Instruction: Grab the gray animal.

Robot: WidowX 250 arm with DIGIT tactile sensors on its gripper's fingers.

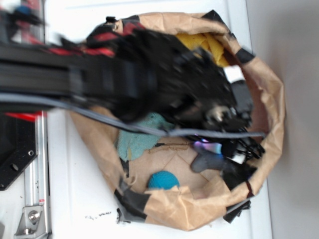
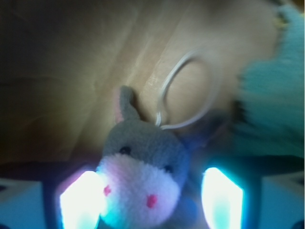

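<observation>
The gray animal (image 2: 143,167) fills the wrist view: a gray plush head with a cream muzzle, two pink dots, dark eyes, a pink-lined ear and a white loop (image 2: 188,90). It lies on brown paper. My gripper (image 2: 150,191) is open around it. The left glowing pad (image 2: 81,200) touches its cheek, and the right pad (image 2: 221,200) stands a little apart from it. In the exterior view the animal (image 1: 207,162) shows as a dark gray shape inside the bag. The gripper (image 1: 209,148) glows just above it, under the blurred black arm.
A crumpled brown paper bag (image 1: 271,99) rings the area. Inside it lie a teal ball (image 1: 163,180), a teal cloth (image 1: 139,137) (image 2: 276,95), a yellow cloth (image 1: 207,45) and dark items (image 1: 244,172). A gray cable (image 1: 149,128) crosses the bag.
</observation>
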